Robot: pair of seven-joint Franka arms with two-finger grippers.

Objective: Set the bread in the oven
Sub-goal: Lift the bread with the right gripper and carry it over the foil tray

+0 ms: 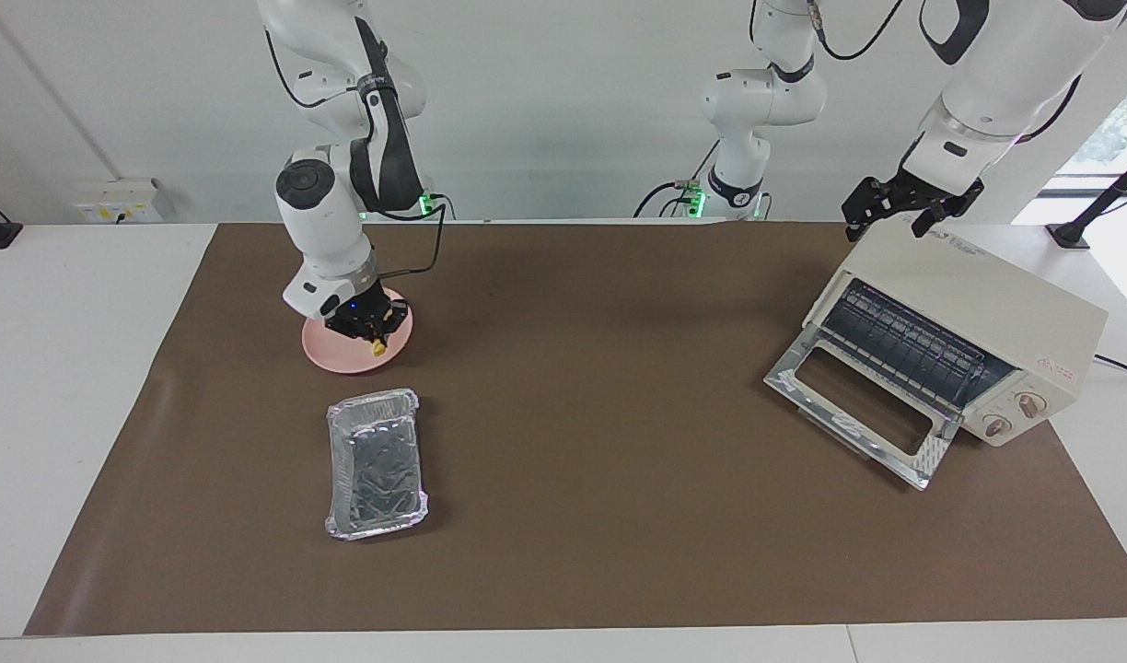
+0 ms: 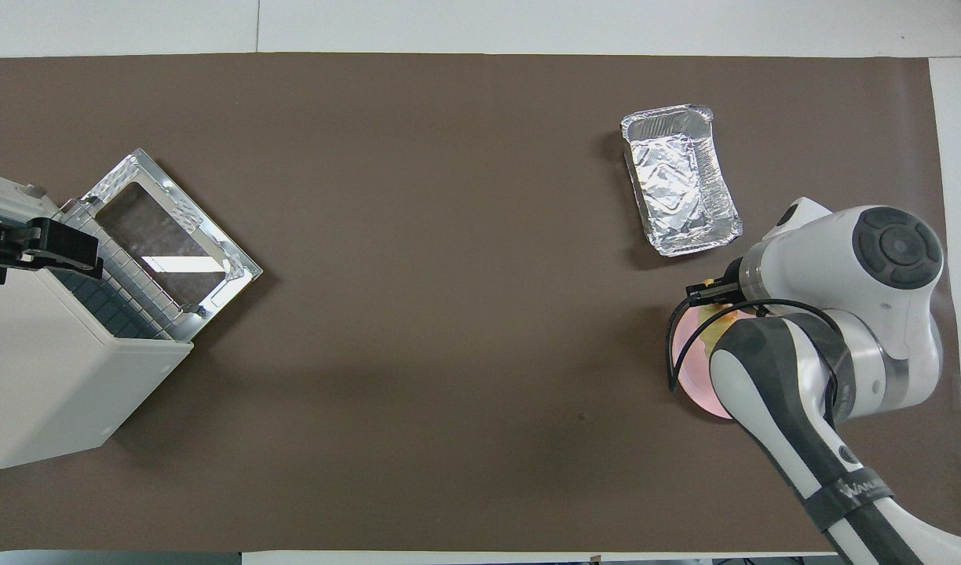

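Note:
The bread [image 1: 377,349] shows only as a small yellow-orange end over the round pink plate [image 1: 333,354], in my right gripper [image 1: 372,333], which is closed on the loaf and holds it up above the plate. In the overhead view the right arm covers most of the plate [image 2: 688,353] and the bread [image 2: 720,320]. The cream-white oven [image 1: 987,295] stands at the left arm's end of the table, its glass door [image 1: 863,405] dropped open and the wire rack showing. My left gripper [image 1: 902,214] hangs open and empty just above the oven's top [image 2: 49,361].
A silver foil tray [image 1: 377,463] lies on the brown mat, farther from the robots than the pink plate. The open oven door juts out over the mat. A cable runs from the oven's side off the table.

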